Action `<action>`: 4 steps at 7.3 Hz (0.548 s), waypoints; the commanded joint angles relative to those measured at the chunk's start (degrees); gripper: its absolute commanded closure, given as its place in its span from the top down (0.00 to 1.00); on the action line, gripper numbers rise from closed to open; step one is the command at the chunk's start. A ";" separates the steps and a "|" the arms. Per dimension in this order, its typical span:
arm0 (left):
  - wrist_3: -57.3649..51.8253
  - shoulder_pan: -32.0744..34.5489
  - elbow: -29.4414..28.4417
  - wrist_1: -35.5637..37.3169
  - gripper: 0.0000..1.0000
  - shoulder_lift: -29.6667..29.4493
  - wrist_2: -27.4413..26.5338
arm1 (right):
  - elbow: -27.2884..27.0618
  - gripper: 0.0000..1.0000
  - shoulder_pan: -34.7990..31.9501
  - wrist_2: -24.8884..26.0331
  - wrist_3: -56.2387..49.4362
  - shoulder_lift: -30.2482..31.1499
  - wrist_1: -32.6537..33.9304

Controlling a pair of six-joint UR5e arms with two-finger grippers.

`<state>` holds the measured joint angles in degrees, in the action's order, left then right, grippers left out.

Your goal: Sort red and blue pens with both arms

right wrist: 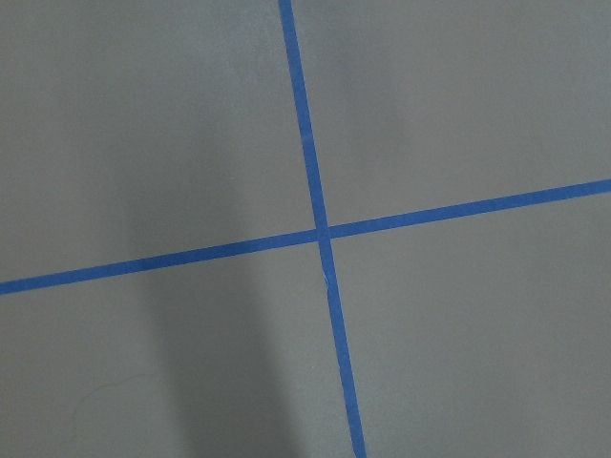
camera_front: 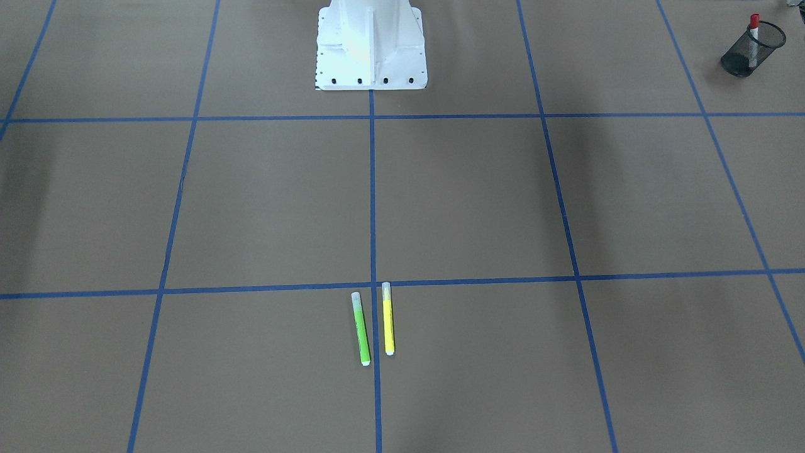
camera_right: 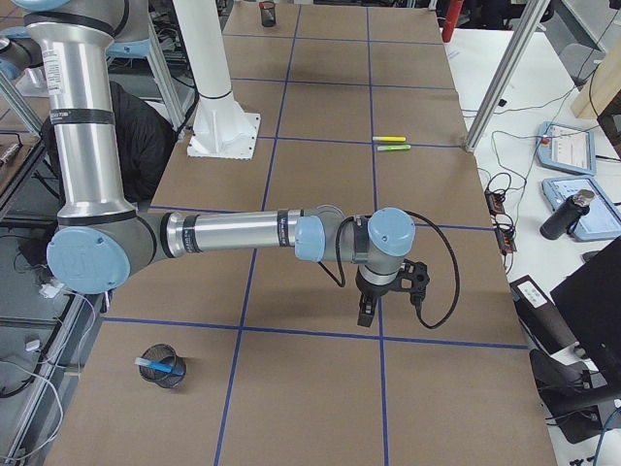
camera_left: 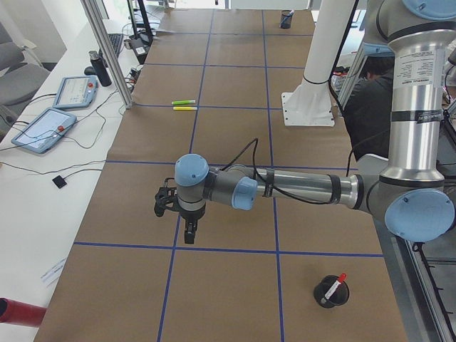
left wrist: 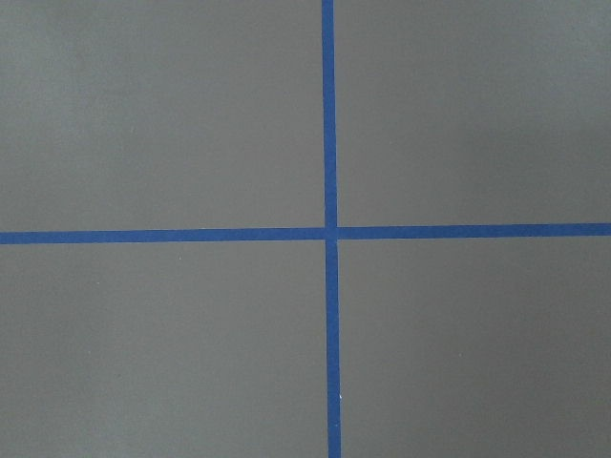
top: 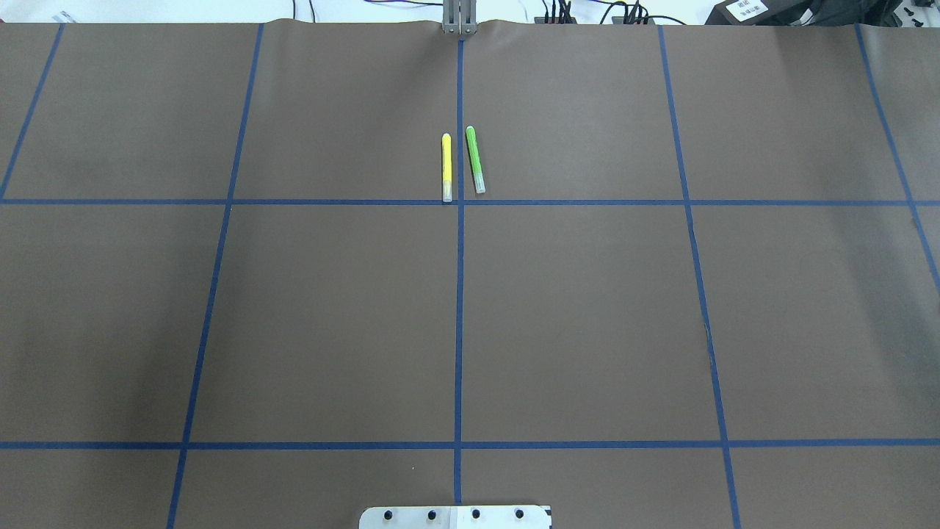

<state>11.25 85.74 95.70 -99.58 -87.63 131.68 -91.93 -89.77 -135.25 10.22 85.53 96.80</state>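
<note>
The red pen stands upright in a black mesh cup at the table's end on my left, and the red pen shows there again in the left side view. The blue pen lies slanted in another mesh cup at the table's end on my right. My left gripper hangs over bare table near a tape crossing, and it is open. My right gripper hangs likewise over a tape crossing, also open. Both wrist views show only brown table and blue tape.
A green highlighter and a yellow highlighter lie side by side at the table's far middle, along the centre tape line. The white robot base stands at my edge. Tablets and cables lie past the far edge.
</note>
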 commanded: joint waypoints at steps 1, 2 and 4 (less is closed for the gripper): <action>0.00 0.04 -0.16 0.09 1.00 0.01 -0.02 | -0.09 1.00 0.03 -0.10 -0.11 0.26 0.14; 0.00 -0.05 -0.16 0.09 1.00 0.01 0.07 | -0.18 1.00 0.03 -0.10 -0.11 0.26 0.14; 0.00 -0.05 -0.16 0.09 1.00 0.27 0.15 | -0.26 1.00 0.03 -0.10 -0.11 0.26 0.05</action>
<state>11.25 85.70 95.55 -99.50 -87.52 131.80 -92.12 -89.74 -135.35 10.11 85.78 96.93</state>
